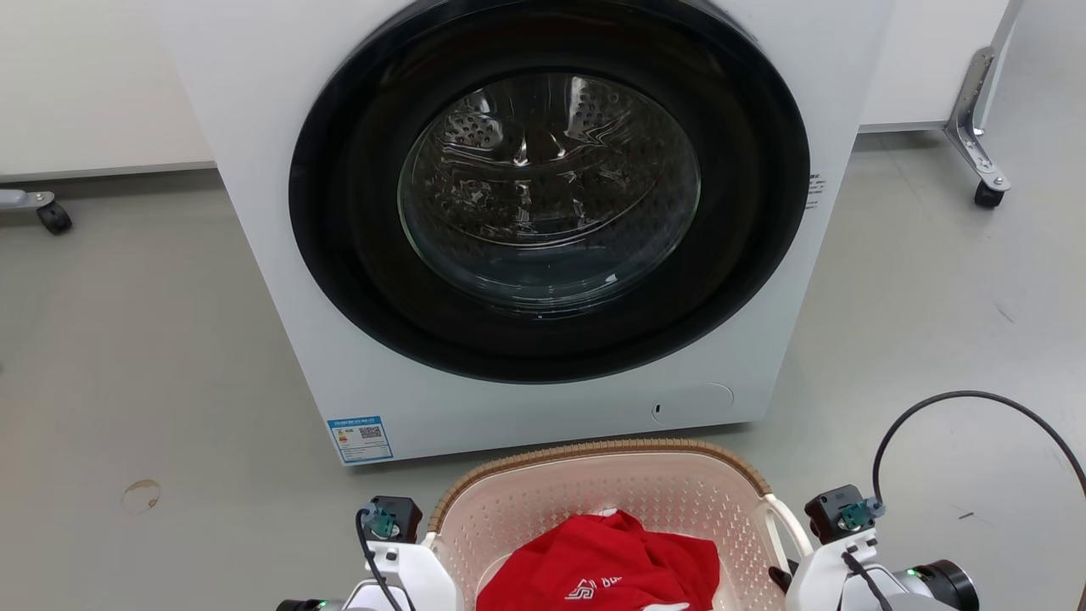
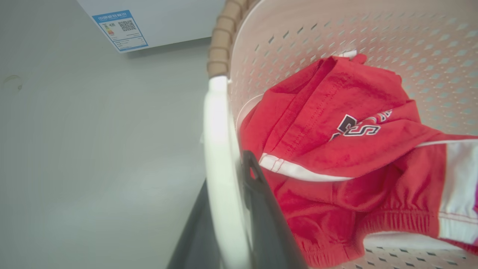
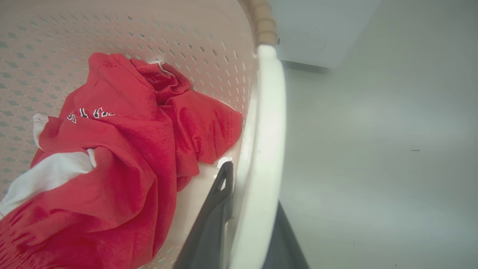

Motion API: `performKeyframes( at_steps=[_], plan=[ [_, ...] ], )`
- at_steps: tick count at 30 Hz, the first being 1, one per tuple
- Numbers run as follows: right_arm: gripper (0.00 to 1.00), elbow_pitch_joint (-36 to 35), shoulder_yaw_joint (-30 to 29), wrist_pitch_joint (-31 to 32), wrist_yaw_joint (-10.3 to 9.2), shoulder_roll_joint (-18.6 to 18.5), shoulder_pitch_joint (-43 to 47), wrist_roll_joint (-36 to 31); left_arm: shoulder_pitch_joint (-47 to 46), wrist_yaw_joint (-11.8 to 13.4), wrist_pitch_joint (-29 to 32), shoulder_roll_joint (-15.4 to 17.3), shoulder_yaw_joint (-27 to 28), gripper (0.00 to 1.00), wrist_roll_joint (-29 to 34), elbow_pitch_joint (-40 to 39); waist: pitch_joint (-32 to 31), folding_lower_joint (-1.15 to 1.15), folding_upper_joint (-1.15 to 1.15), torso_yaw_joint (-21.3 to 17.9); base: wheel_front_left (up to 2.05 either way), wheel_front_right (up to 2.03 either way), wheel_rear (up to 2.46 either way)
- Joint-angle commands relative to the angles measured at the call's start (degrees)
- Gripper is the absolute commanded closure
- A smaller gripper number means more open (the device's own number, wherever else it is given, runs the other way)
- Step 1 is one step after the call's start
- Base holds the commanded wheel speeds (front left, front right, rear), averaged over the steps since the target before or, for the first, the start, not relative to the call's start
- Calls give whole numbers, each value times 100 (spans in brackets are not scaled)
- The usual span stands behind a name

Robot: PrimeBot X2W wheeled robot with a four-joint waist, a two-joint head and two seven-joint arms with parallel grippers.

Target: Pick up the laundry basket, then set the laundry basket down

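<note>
The laundry basket (image 1: 594,451) is at the bottom middle of the head view, just in front of the washer. It is pale pink with perforated walls, a brown woven rim and white side handles. A red and white garment (image 1: 607,564) lies crumpled inside. My left gripper (image 2: 226,172) is shut on the basket's left white handle (image 2: 218,123), one dark finger inside the wall and one outside. My right gripper (image 3: 252,183) grips the right white handle (image 3: 267,112) the same way. I cannot tell whether the basket rests on the floor or hangs just above it.
A white front-loading washer (image 1: 280,110) with a shut round glass door (image 1: 550,191) stands right behind the basket. Wheeled frame legs stand at the back left (image 1: 53,216) and back right (image 1: 988,191). Grey floor lies open on both sides. A black cable (image 1: 967,397) arcs over my right wrist.
</note>
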Motion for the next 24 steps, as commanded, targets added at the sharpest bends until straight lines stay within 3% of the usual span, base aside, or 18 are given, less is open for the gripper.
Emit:
performKeyframes(
  at_steps=[1,14,24],
  plan=[
    [100,-21,19,-125,35,-181,-239,-1,-122,-92,-39,218,32,100,46,38,17,0,0,-1,0,0,0],
    [100,79,40,-493,35,-181,-366,-20,-330,78,-240,221,58,100,76,41,468,0,0,46,0,0,0],
    [100,259,50,-1113,35,-183,-726,-233,-818,439,-804,185,54,100,217,32,1456,0,0,168,0,0,0]
  ],
)
